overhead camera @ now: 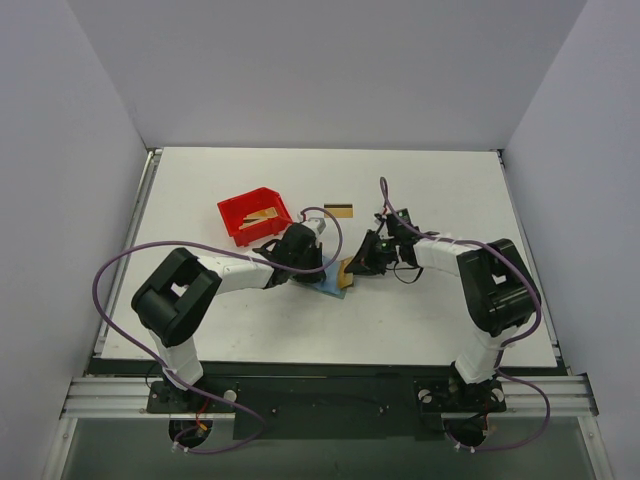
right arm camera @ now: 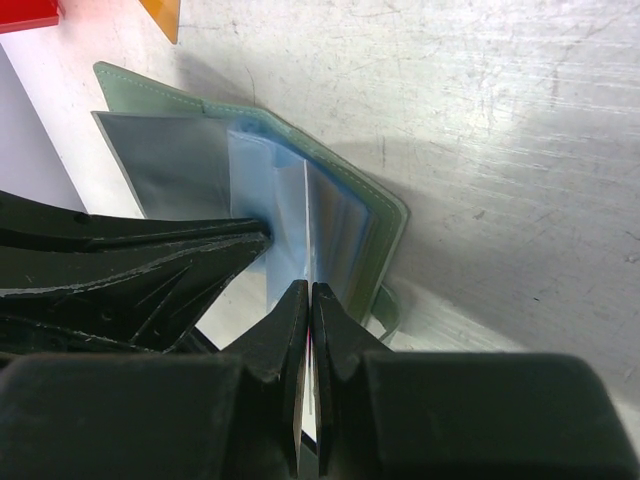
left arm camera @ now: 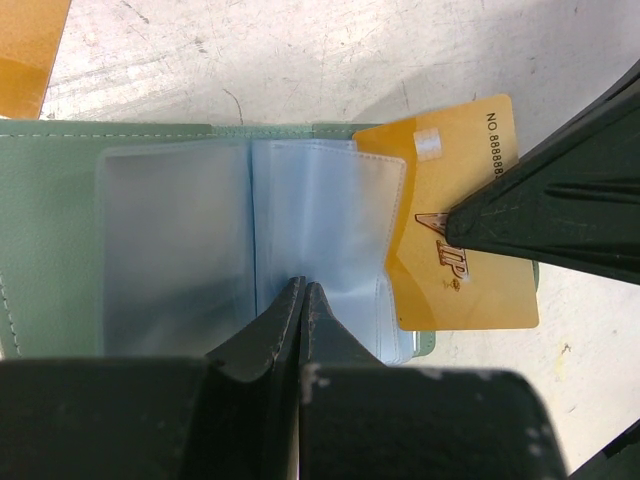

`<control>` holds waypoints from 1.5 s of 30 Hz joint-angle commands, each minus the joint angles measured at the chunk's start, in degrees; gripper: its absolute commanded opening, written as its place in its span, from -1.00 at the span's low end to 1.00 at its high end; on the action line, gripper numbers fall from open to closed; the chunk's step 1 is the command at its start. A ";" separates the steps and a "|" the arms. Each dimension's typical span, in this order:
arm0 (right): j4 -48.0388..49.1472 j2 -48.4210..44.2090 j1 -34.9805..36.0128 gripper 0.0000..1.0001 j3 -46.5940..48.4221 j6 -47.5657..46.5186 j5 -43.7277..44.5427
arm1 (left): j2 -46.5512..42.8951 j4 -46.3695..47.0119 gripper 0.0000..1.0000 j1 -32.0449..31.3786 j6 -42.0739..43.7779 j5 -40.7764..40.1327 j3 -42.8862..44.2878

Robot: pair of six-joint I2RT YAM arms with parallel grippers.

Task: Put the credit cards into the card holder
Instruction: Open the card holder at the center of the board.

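The open grey-green fabric card holder (left arm camera: 50,230) lies mid-table, its clear pockets' near edge pinched in the clenched left claw (left arm camera: 302,288), while the right claw (right arm camera: 308,292) grips a gold-tan plastic credit card (left arm camera: 480,150) part-slid into the right-hand pocket.

The left tool (left arm camera: 302,292), fingers together, pinches the open card holder (left arm camera: 50,230) at its middle, and the right tool (left arm camera: 475,225) holds a gold card (left arm camera: 470,290) partly inside one pocket.

The white table (overhead camera: 440,320) carries a red bin (overhead camera: 236,212) at upper left of centre, a striped card (overhead camera: 338,210) to its right, and the open card holder (overhead camera: 335,289) at centre.
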 commanded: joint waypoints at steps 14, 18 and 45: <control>0.75 2.55 2.57 -1.00 3.86 0.38 -3.22 | 0.18 -6.15 -1.00 0.85 1.62 -1.26 -1.46; -2.32 1.85 2.65 -1.00 3.86 -2.70 -2.16 | -1.40 -7.47 -1.00 0.94 1.89 -1.79 -0.58; 4.17 5.36 5.12 -1.00 4.83 -1.56 -4.80 | -4.21 -9.40 -1.00 1.46 2.77 -0.56 1.62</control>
